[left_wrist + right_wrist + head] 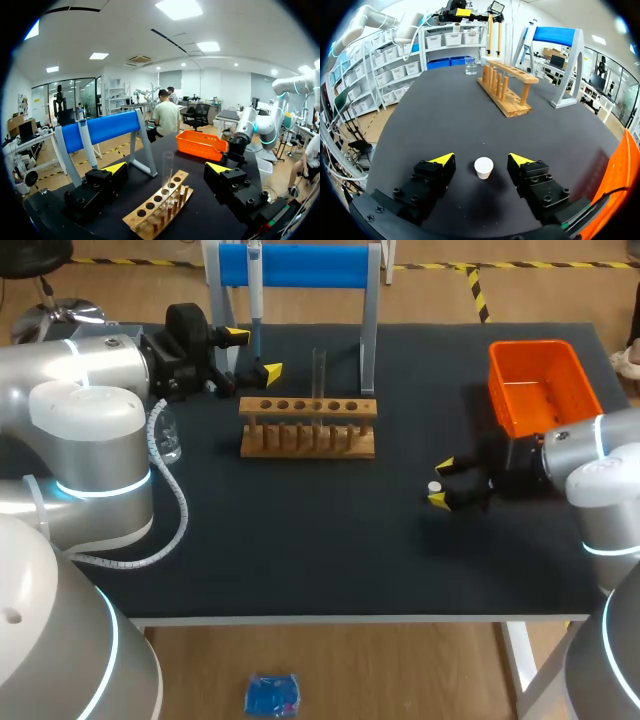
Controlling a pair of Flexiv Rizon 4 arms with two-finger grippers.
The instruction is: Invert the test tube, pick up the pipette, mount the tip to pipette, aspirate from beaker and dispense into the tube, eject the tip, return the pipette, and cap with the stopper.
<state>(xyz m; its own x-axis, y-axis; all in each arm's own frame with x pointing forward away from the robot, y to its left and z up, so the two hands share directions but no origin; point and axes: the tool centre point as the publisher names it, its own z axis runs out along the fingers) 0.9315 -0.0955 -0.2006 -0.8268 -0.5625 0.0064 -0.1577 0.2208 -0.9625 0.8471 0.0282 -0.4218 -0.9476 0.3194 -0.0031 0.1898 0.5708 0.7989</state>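
A clear test tube (319, 368) stands upright in the wooden rack (308, 426). The white-and-blue pipette (255, 300) hangs on the blue-barred stand (300, 265) behind it. My left gripper (252, 353) hovers open beside the pipette, left of the tube. In the left wrist view the test tube (166, 175) rises ahead between the wide-open fingers of my left gripper (166, 168). A small white stopper (483, 167) sits on the black table between the fingers of my right gripper (481, 160), which is open and not touching it. The beaker (168, 436) is half hidden by my left arm.
An orange bin (545, 385) stands at the back right, close behind my right gripper (441, 483). The stand's legs (368, 335) rise right behind the rack. In the right wrist view the rack (507, 90) and beaker (470, 66) lie far ahead across bare black mat.
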